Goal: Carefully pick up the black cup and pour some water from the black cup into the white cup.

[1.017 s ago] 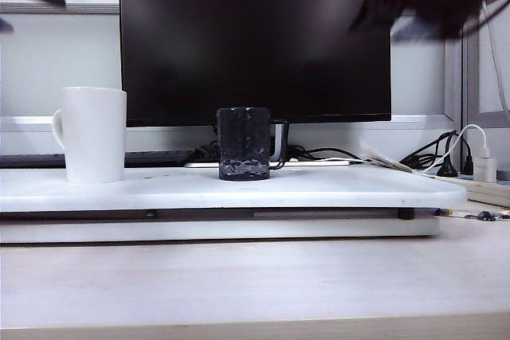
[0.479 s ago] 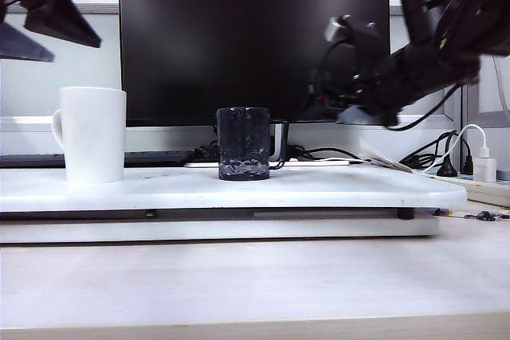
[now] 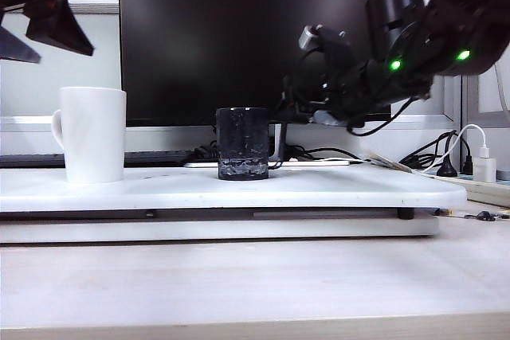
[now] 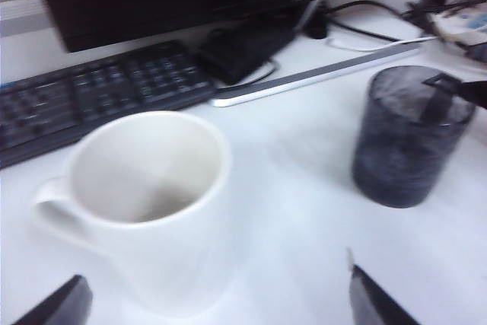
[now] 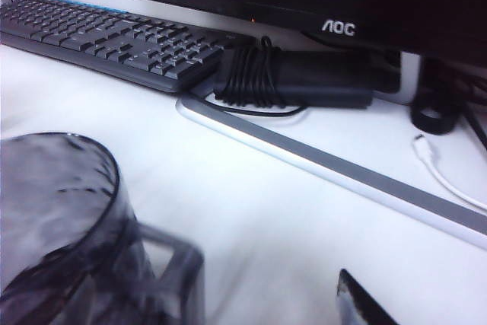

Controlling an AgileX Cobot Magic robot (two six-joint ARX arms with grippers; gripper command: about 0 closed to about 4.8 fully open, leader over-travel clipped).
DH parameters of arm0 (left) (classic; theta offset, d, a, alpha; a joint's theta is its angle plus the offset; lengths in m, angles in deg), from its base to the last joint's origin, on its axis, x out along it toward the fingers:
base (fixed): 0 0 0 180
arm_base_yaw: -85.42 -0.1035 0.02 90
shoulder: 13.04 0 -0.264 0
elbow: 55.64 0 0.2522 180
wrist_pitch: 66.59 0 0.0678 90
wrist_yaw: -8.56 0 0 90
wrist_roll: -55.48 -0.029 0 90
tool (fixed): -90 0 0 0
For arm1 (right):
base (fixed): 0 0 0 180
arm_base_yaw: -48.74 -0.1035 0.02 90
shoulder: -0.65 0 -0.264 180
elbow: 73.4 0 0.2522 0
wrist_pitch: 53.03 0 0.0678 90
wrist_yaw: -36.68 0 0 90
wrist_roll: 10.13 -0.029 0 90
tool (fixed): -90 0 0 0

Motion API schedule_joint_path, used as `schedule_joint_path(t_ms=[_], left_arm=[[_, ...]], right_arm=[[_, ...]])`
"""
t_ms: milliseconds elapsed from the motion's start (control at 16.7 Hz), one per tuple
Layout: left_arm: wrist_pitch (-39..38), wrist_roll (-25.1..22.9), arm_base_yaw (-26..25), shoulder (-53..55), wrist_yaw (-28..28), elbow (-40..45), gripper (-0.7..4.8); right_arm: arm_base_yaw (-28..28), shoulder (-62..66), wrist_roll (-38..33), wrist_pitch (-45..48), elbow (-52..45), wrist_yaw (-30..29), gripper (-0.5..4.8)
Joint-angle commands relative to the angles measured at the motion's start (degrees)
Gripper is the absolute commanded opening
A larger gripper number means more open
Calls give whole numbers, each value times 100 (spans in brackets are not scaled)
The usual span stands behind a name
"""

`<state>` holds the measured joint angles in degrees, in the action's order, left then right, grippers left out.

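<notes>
Black cup (image 3: pixel 243 143) upright at centre of the white board (image 3: pixel 319 189), untouched. White cup (image 3: pixel 93 134) standing left, empty inside. "AOC" readable on the monitor (image 5: pixel 339 27) behind. Right gripper (image 3: pixel 296 95), jaws apart, now lowered to just right of the black cup; left gripper (image 3: pixel 28 25), fingers spread, high in the upper left.

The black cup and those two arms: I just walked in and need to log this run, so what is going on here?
Nothing is held yet. The black cup stands on the white board in front of the monitor, with the white cup apart from it on the left. The right gripper hangs close beside the black cup's handle side, jaws open, not touching it. The left gripper hovers above the white cup, jaws open too. The white cup looks empty in the left wrist view.
</notes>
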<state>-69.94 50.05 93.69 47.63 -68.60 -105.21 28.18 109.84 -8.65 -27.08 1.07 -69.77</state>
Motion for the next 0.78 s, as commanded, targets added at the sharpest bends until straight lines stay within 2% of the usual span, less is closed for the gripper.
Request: schedule_joint_path(t_ms=[60, 419, 598, 658, 718, 778], left_arm=[[48, -15, -7, -15, -302, -24, 479], [37, -17, -7, -13, -321, -24, 479], [33, -17, -7, -13, -321, -24, 479], [35, -17, -7, -13, -321, -24, 479], [35, -15, -7, -13, -321, -24, 479], [35, -15, -7, -13, -321, -24, 479]], right_arm=[[-4, 345, 4, 90, 225, -22, 408], [-11, 815, 4, 553, 468, -15, 407], [-11, 927, 4, 557, 605, -2, 359], [-11, 927, 2, 557, 603, -4, 274], [-9, 927, 4, 560, 603, -4, 138], [-9, 927, 4, 564, 603, -2, 44]])
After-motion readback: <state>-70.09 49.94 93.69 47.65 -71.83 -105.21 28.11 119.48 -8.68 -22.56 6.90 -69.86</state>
